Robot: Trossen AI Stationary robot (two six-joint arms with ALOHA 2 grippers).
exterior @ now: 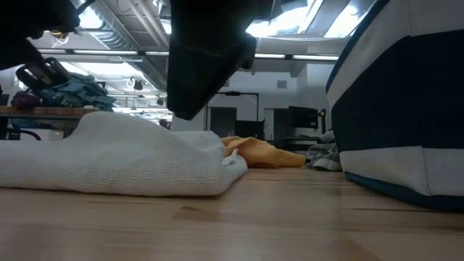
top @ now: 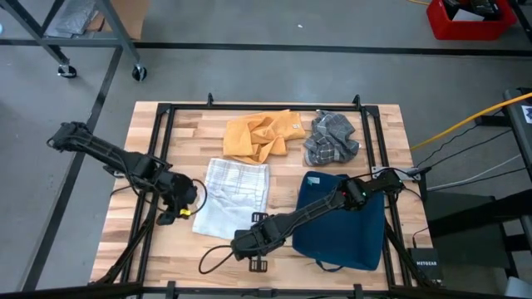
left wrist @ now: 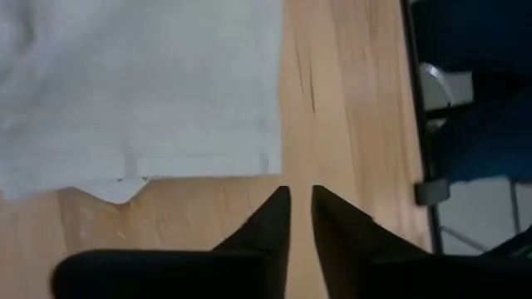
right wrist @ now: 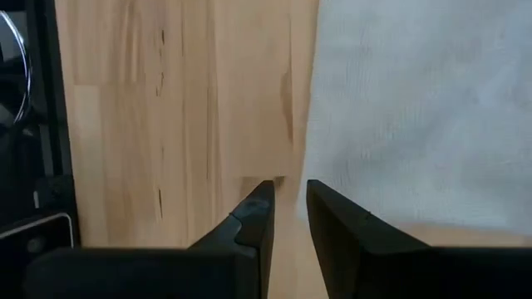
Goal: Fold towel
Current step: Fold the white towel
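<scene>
The white towel [top: 234, 195] lies folded flat on the wooden table, left of centre; in the low view the towel [exterior: 116, 156] is a low heap. My left gripper [top: 184, 209] is at its left edge, over bare wood just off a towel corner [left wrist: 262, 162] in the left wrist view. Its fingers [left wrist: 301, 195] are shut to a narrow slit and hold nothing. My right gripper [top: 248, 242] is near the towel's near right corner. Its fingers [right wrist: 289, 189] are partly open over wood beside the towel's edge [right wrist: 320, 124].
An orange cloth [top: 262, 134] and a grey cloth [top: 331, 137] lie crumpled at the table's far side. A dark blue bag [top: 345, 220] sits right of the towel, under the right arm. A black frame [top: 166, 133] runs along the table's edges.
</scene>
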